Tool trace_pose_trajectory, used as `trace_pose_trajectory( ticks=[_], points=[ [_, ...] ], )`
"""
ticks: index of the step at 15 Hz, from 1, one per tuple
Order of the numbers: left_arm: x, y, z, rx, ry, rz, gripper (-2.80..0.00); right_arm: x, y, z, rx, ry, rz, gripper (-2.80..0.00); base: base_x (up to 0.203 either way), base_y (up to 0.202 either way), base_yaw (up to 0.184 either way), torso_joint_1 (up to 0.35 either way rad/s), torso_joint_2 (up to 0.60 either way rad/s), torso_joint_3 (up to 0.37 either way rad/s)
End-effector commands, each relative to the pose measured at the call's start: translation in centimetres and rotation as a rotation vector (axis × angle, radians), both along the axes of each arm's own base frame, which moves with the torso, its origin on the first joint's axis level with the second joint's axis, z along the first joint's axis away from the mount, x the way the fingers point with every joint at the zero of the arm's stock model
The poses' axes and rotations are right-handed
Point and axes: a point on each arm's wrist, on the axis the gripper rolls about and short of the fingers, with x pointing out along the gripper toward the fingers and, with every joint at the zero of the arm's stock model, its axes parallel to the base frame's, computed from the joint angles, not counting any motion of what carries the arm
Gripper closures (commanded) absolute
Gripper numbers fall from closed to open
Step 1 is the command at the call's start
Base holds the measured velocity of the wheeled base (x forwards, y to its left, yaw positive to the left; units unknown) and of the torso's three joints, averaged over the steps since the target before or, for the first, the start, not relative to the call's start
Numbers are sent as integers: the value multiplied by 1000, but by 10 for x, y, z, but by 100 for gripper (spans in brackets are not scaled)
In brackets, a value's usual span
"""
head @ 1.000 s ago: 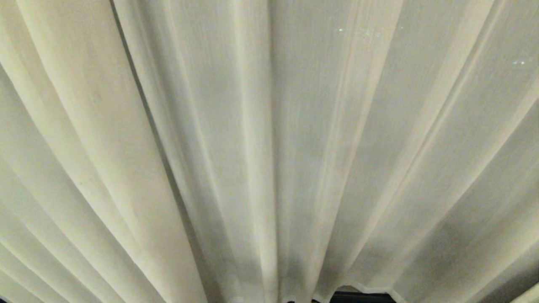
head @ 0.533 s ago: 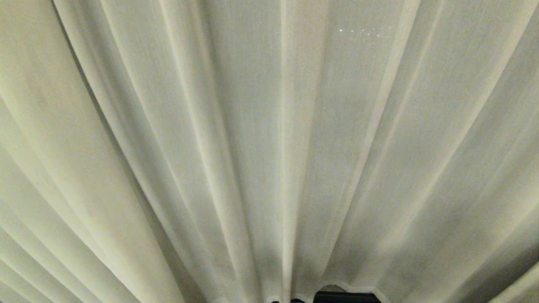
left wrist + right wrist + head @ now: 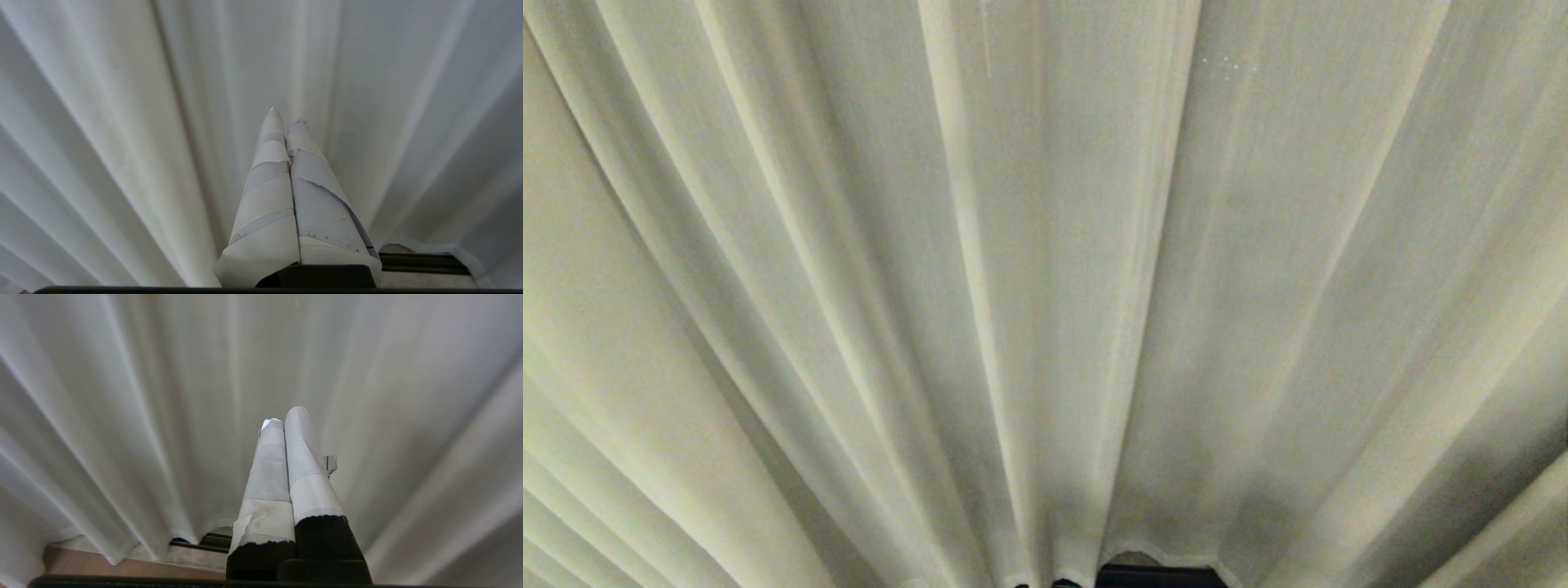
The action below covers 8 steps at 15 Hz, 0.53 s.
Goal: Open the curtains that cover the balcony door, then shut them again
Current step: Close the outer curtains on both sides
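The curtains [image 3: 1045,269] fill nearly everything in front of the robot: cream, off-white woven cloth hanging in long soft folds that fan outward from the bottom of the head view. The weave is fine and slightly sheer, with a matte, linen-like grain; the ridges of the folds catch a pale, warm light while the hollows between them go grey. Low down, the hemmed bottom edge runs in shallow scallops, and under it a narrow dark strip [image 3: 1156,576] shows, which may be part of the balcony door's frame or track, though I cannot tell for sure. The drapes are drawn across, so no glass is visible.

In the left wrist view the left gripper [image 3: 284,117] points at the cloth, its two fingers pressed flat against each other along their whole length, with nothing between them. They are tapered and wrapped in pale tape whose edges are creased and slightly peeling. Its tips sit close to a fold; whether they touch it I cannot tell.

The right gripper [image 3: 284,416] looks much the same in its own view: fingers closed together, empty, bound in whitish tape over a black base, with a small torn tab of tape sticking out at one side. Beneath the hem there, a strip of wooden floor [image 3: 102,565] and a dark track [image 3: 204,543] show.
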Motion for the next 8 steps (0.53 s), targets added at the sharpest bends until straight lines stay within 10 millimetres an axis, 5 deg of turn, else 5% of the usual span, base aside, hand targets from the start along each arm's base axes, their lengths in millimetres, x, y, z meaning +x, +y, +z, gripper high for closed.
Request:
trace_pose_trajectory(
  ticks=[1,8],
  points=[
    [0,0,0,0,-2,0,0,0,0,0,-1,2,1,0,0,-193,-2,2,6,6],
    [0,0,0,3,-1,0,0,0,0,0,-1,2,1,0,0,-191,2,4,1,0]
  ],
)
